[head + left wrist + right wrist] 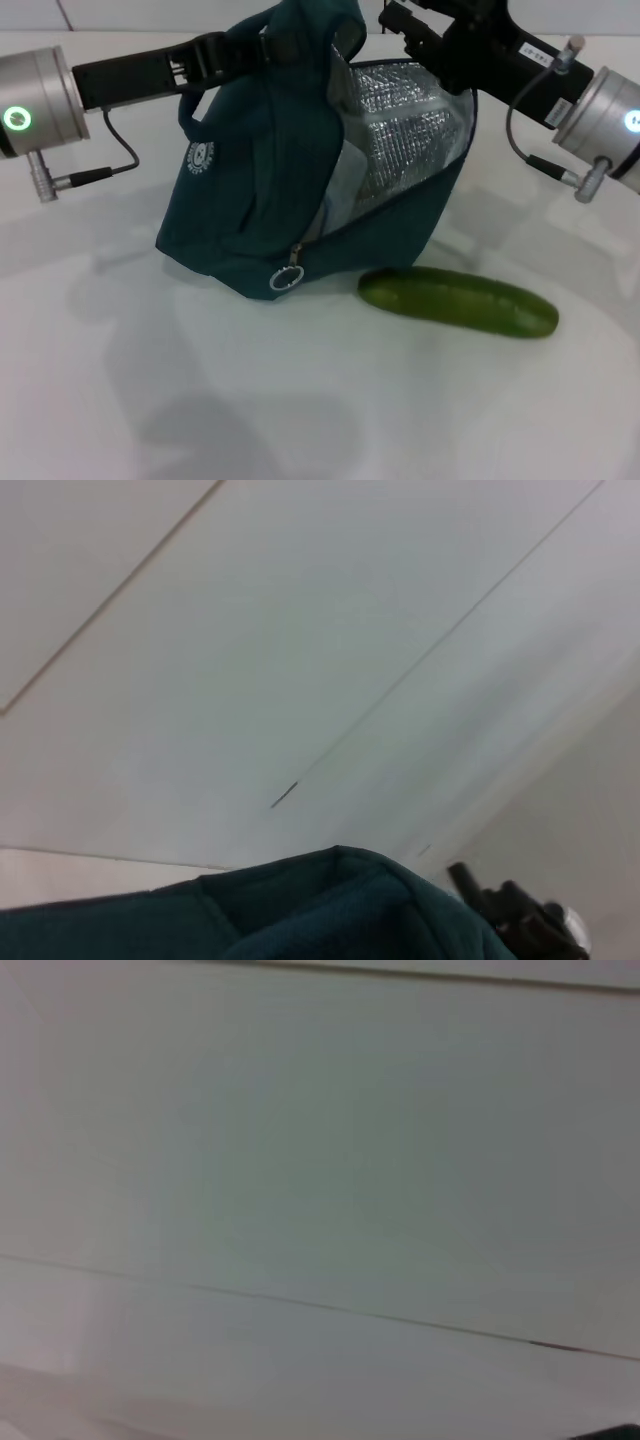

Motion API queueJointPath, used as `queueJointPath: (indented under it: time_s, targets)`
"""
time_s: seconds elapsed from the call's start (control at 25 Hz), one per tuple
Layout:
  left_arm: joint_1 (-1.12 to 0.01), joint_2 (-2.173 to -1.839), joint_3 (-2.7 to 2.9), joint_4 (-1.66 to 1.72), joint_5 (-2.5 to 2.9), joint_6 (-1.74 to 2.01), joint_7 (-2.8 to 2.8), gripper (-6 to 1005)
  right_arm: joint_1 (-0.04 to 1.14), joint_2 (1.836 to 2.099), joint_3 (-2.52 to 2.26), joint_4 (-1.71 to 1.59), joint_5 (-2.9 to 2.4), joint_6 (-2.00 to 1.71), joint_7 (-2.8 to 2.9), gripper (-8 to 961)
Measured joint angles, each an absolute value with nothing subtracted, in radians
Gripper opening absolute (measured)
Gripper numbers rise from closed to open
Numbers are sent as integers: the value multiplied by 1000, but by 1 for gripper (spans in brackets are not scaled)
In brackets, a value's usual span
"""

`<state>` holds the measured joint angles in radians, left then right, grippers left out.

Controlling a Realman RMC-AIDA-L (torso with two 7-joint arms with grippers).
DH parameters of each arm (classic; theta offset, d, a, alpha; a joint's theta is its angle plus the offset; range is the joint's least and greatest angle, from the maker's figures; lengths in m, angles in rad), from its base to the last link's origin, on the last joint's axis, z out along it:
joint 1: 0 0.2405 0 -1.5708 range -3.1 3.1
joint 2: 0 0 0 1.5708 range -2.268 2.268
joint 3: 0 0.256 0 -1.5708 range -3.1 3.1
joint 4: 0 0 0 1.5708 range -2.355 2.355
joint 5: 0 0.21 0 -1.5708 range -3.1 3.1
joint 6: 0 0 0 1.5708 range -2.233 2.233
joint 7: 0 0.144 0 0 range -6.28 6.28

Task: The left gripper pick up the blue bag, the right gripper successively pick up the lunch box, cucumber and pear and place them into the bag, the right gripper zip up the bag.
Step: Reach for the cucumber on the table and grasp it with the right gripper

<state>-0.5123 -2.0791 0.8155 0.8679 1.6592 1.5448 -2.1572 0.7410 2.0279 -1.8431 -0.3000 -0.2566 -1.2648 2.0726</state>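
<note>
We see a white bench [200,400] carrying two things. The bag [240,220], dark blue-green, rests on it toward the back, its base touching the surface and its mouth gaping to show a silver lining. A metal zip ring [286,279] hangs at its lower front edge. The cucumber [458,301] lies flat on the bench just beside the bag's front right corner, lengthwise across our view.

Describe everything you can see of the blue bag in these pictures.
The blue bag is dark teal fabric with a round white logo, silver quilted lining and a ring zip pull. Its flap gapes, so it is unzipped. It sits tilted on the white table, top held up at the left gripper. The cucumber lies beside its base.
</note>
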Motion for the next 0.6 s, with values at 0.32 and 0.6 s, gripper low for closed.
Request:
queueJointPath:
  time_s: [0.32,0.6]
  targets:
    - [-512,-2074,775,841,1658,1540,-2134,47,637,2024,-1750,-300,-235,-1396,1983,315]
    - [-509,-2072,763,836,1658,1535,-2130,47,583,2003,-1699,-275,-243,-1526,1799,419]
